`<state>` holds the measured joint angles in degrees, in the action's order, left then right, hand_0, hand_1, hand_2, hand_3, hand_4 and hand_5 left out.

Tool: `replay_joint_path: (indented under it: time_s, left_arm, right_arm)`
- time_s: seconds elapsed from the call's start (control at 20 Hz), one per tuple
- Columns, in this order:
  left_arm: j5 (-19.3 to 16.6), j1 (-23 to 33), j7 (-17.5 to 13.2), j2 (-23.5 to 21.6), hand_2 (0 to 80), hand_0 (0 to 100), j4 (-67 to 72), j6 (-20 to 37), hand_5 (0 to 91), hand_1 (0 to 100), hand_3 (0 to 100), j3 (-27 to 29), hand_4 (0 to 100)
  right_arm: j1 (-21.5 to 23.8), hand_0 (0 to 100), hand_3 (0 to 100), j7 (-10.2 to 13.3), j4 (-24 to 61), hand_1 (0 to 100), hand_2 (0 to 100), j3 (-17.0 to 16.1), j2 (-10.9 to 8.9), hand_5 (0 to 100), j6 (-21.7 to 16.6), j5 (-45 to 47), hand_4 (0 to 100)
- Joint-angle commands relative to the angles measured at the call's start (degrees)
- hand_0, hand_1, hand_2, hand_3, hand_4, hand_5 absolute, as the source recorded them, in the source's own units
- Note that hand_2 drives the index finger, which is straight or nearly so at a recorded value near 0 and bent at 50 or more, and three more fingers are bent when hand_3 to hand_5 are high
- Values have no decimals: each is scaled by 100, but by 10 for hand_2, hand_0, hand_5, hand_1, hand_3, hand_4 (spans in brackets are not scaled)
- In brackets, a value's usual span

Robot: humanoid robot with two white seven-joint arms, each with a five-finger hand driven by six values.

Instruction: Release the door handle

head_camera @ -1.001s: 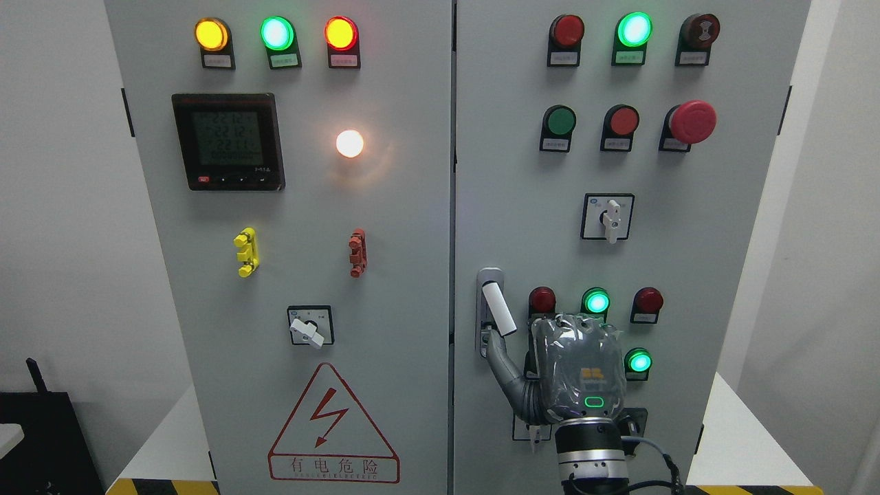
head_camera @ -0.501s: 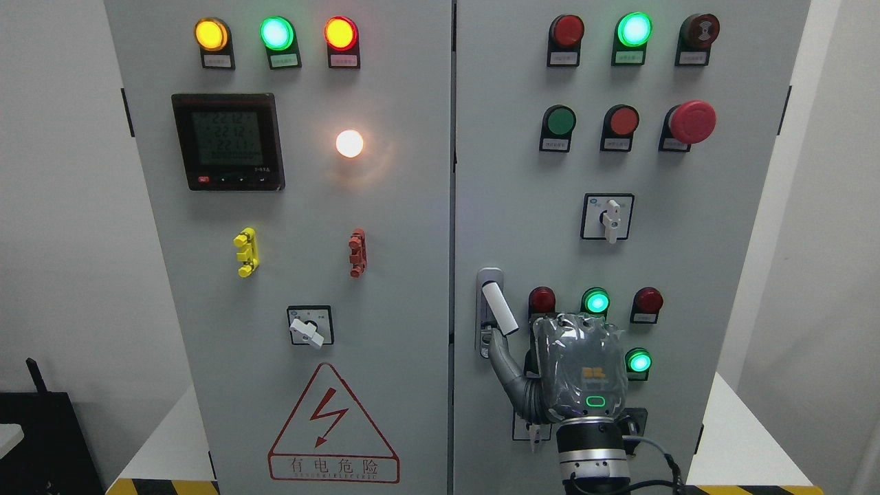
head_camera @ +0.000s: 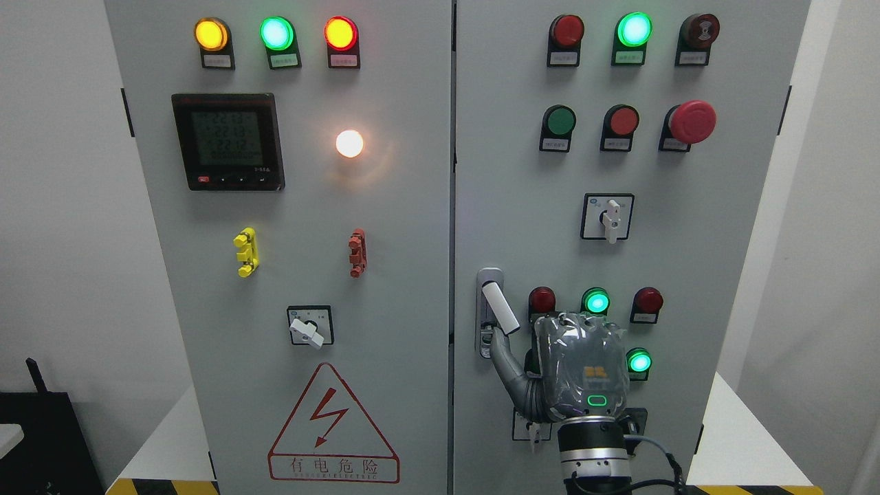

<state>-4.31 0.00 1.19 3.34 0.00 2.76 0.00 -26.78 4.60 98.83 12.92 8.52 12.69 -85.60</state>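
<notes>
My right hand (head_camera: 581,368): back toward me, knuckles curled and hiding my fingertips, so whether it is closed I cannot tell; thumb extended up-left, tip just below the door handle (head_camera: 500,308). Handle: white lever, tilted, on the right cabinet door (head_camera: 522,206).

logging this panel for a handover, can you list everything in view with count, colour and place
cabinet: 1, grey, two doors
door handle: 1, white, right door's left edge, swung out
indicator lamps: 11, green, red, amber, white; both doors
pushbuttons: 2, green and red, right door
emergency stop: 1, red, upper right
rotary switches: 3, white knobs, one on left door, two on right
meter: 1, black, upper left
warning triangle: 1, red, lower left
right hand: 1, grey, thumb by the handle
</notes>
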Motion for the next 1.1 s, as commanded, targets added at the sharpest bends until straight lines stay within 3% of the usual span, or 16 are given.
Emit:
replay_joint_path:
  time_s: [0.0,1.05]
  left_arm:
    - [0,-18,-5,0,0,120,53,-4,0,389,0,9,0]
    - [0,-18,-5,0,0,120,53,-4,0,389,0,9,0]
  right_arm:
    - [-2,523,1000,-3,4,120,991,-26,0,983,-3,0,1000]
    - [-11,529,1000,-3,48,118,989,-88,26,986,-12,0,1000]
